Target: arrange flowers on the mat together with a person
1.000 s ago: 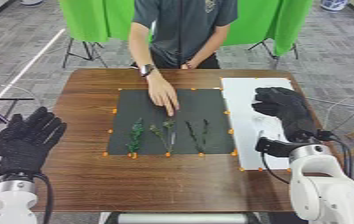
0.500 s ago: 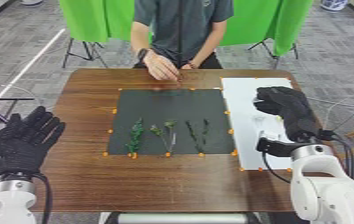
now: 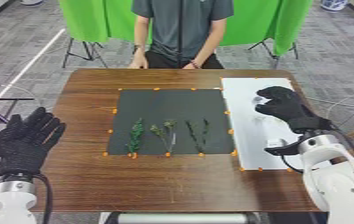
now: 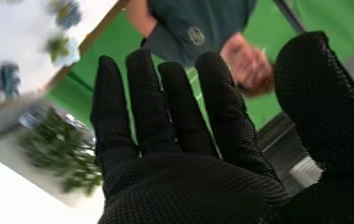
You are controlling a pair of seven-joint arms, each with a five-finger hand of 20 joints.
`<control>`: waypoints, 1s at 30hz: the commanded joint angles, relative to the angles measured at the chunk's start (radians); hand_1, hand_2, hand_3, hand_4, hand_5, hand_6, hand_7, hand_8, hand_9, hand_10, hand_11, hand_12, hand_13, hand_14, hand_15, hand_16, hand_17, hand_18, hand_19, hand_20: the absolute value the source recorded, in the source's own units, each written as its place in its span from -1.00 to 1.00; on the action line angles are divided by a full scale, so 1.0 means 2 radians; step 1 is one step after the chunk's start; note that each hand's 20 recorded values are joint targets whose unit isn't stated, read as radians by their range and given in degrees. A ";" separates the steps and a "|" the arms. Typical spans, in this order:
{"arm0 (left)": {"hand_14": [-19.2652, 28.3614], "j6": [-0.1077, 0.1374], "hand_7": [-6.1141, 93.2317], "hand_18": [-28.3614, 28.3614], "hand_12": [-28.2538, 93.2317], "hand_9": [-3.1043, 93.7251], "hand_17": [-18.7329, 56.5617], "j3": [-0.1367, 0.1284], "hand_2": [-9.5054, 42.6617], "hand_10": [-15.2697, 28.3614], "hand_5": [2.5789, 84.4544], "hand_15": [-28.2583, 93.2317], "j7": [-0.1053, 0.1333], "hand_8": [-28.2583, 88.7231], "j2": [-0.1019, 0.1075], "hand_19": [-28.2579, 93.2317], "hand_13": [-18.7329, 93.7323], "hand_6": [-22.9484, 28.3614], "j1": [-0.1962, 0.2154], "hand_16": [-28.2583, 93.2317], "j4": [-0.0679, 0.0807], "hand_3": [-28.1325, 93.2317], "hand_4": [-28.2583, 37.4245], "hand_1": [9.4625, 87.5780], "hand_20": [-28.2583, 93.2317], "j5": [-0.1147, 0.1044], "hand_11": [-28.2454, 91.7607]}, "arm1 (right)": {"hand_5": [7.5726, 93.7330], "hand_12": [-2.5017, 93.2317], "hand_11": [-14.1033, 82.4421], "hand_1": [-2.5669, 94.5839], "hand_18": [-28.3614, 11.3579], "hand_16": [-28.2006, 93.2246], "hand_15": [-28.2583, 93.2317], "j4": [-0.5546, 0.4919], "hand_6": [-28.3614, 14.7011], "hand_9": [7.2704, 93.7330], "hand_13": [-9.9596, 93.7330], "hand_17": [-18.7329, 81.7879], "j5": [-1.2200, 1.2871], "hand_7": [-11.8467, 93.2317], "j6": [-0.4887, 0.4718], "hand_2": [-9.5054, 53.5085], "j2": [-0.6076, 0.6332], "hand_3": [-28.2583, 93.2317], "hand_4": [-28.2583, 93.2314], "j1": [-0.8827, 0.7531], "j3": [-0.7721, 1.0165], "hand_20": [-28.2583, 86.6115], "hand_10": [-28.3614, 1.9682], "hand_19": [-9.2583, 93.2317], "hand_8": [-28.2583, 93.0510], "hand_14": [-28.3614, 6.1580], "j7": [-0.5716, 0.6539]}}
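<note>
Several stems lay on the dark mat (image 3: 160, 106), all in the half near the robot, left of the right hand (image 3: 284, 107) and well apart from it. Leafy stem (image 3: 136, 135) was on the left, forked stems (image 3: 170, 124) with small pale green heads in the middle, thin stems (image 3: 204, 131) on the right. All pointed roughly away from the robot, side by side, with bits of mat between the groups.

White sheet (image 3: 244, 92) ran along the mat's right side. Pale bloom (image 3: 260, 100) lay on it, just beside the right hand's fingertips; whether they touched, can't tell. Wrist view had more on the sheet: blue bloom (image 4: 69, 15), white bloom (image 4: 61, 49) with a yellow-green middle, dark blue bloom (image 4: 6, 80). All three were apart from the glove.

Right hand (image 4: 191, 187) was open: fingers (image 4: 142, 100) straight, with gaps between them, thumb (image 4: 311, 85) well away from them. Nothing in its grasp. In the head view it was over the sheet's far right part, its arm coming in from the bottom right.

Left hand (image 3: 29, 142) was also open, fingers straight and slightly spread, nothing held. It was at the table's left side, well apart from the mat and stems.

Orange tabs (image 3: 114, 111) sat along the edges of mat and sheet. Brown table (image 3: 138, 185) under it all, green cloth (image 3: 85, 20) behind.
</note>
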 commanded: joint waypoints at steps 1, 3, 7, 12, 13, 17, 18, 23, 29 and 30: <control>0.57 0.000 -0.41 0.67 -0.20 0.18 -0.50 0.001 -0.22 0.45 0.34 0.31 0.004 -0.65 -0.006 0.15 0.10 0.23 0.011 -0.48 -0.003 0.66 -0.97 -0.43 -0.07 -0.006 -0.08 | -0.25 -0.63 -0.44 -0.17 -0.54 -0.31 -0.02 0.022 0.08 -0.24 -0.15 -0.35 -0.227 -0.22 -0.012 -0.98 0.026 0.79 -0.96 0.016 -0.008 -0.34 -0.21 0.26 -0.77 -0.25 -0.048; 0.57 0.002 -0.41 0.67 -0.20 0.18 -0.50 0.000 -0.22 0.45 0.34 0.31 0.006 -0.65 -0.005 0.15 0.10 0.23 0.009 -0.48 -0.003 0.66 -0.97 -0.43 -0.07 -0.008 -0.08 | -0.24 -0.63 -0.44 -0.14 -0.50 -0.31 -0.02 0.039 0.13 -0.25 -0.14 -0.34 -0.228 -0.20 -0.015 -1.00 0.025 0.80 -0.97 0.021 -0.013 -0.34 -0.16 0.24 -0.78 -0.18 -0.055; 0.57 0.001 -0.41 0.67 -0.20 0.18 -0.50 0.000 -0.22 0.45 0.34 0.31 0.005 -0.65 -0.006 0.15 0.10 0.23 0.010 -0.48 -0.004 0.66 -0.97 -0.43 -0.07 -0.008 -0.08 | -0.23 -0.63 -0.44 -0.07 -0.48 -0.30 -0.02 0.069 0.17 -0.25 -0.14 -0.34 -0.269 -0.17 -0.034 -1.00 0.028 0.80 -0.99 0.036 -0.025 -0.33 -0.09 0.24 -0.80 -0.14 -0.063; 0.57 0.003 -0.41 0.67 -0.20 0.19 -0.50 -0.003 -0.22 0.45 0.34 0.31 0.006 -0.65 -0.006 0.15 0.10 0.23 0.012 -0.48 -0.004 0.67 -0.97 -0.43 -0.07 -0.009 -0.07 | -0.21 -0.63 -0.42 -0.04 -0.46 -0.30 -0.01 0.100 0.23 -0.22 -0.11 -0.31 -0.295 -0.15 -0.018 -1.00 0.036 0.79 -1.00 0.056 -0.052 -0.32 -0.02 0.26 -0.81 -0.08 -0.053; 0.57 0.002 -0.41 0.67 -0.20 0.19 -0.50 -0.004 -0.22 0.45 0.34 0.31 0.006 -0.65 -0.006 0.15 0.10 0.22 0.013 -0.48 -0.004 0.67 -0.97 -0.43 -0.07 -0.009 -0.07 | -0.21 -0.64 -0.41 -0.03 -0.46 -0.30 -0.01 0.104 0.23 -0.22 -0.11 -0.31 -0.294 -0.14 -0.021 -1.00 0.035 0.79 -1.00 0.060 -0.055 -0.32 -0.01 0.26 -0.81 -0.08 -0.050; 0.57 0.001 -0.41 0.67 -0.20 0.19 -0.50 -0.001 -0.21 0.45 0.34 0.31 0.004 -0.65 -0.005 0.16 0.10 0.23 0.012 -0.48 -0.004 0.67 -0.97 -0.43 -0.07 -0.010 -0.07 | -0.21 -0.64 -0.40 -0.03 -0.46 -0.30 -0.01 0.130 0.24 -0.22 -0.11 -0.31 -0.299 -0.14 -0.021 -1.00 0.035 0.79 -1.00 0.072 -0.066 -0.32 0.04 0.27 -0.82 -0.07 -0.057; 0.57 0.002 -0.41 0.67 -0.20 0.19 -0.50 -0.001 -0.21 0.45 0.35 0.31 0.003 -0.65 -0.006 0.16 0.10 0.23 0.011 -0.48 -0.004 0.66 -0.97 -0.43 -0.07 -0.010 -0.07 | -0.20 -0.64 -0.40 -0.02 -0.46 -0.30 -0.01 0.141 0.25 -0.21 -0.09 -0.30 -0.293 -0.13 0.001 -1.00 0.036 0.79 -1.00 0.074 -0.073 -0.32 0.07 0.27 -0.82 -0.07 -0.059; 0.57 0.001 -0.41 0.67 -0.20 0.19 -0.50 -0.002 -0.21 0.46 0.35 0.31 0.003 -0.65 -0.007 0.16 0.10 0.23 0.010 -0.48 -0.003 0.66 -0.97 -0.43 -0.07 -0.014 -0.07 | -0.08 -0.66 -0.36 0.08 -0.46 -0.30 0.02 0.180 0.33 -0.09 0.03 -0.22 -0.297 -0.10 0.017 -1.00 0.040 0.79 -1.00 0.088 -0.101 -0.30 0.18 0.36 -0.84 0.04 -0.046; 0.57 0.003 -0.40 0.67 -0.20 0.19 -0.50 -0.001 -0.20 0.45 0.34 0.32 0.001 -0.65 -0.008 0.16 0.10 0.23 0.008 -0.48 -0.002 0.66 -0.97 -0.43 -0.07 -0.016 -0.07 | 0.08 -0.48 -0.33 0.29 -0.38 -0.04 -0.05 0.193 0.44 0.24 0.29 -0.04 -0.283 0.02 0.039 -1.00 0.030 0.65 -1.00 0.084 -0.114 -0.10 0.25 0.54 -0.67 0.32 -0.010; 0.57 0.002 -0.40 0.67 -0.20 0.19 -0.50 -0.001 -0.20 0.45 0.34 0.32 -0.001 -0.65 -0.007 0.16 0.10 0.23 0.008 -0.48 -0.002 0.66 -0.97 -0.43 -0.07 -0.017 -0.07 | 0.15 -0.27 -0.47 0.37 -0.34 0.06 -0.11 0.192 0.45 0.43 0.42 0.03 -0.279 0.10 0.035 -1.00 0.028 0.59 -1.00 0.079 -0.110 -0.04 0.33 0.60 -0.62 0.42 -0.014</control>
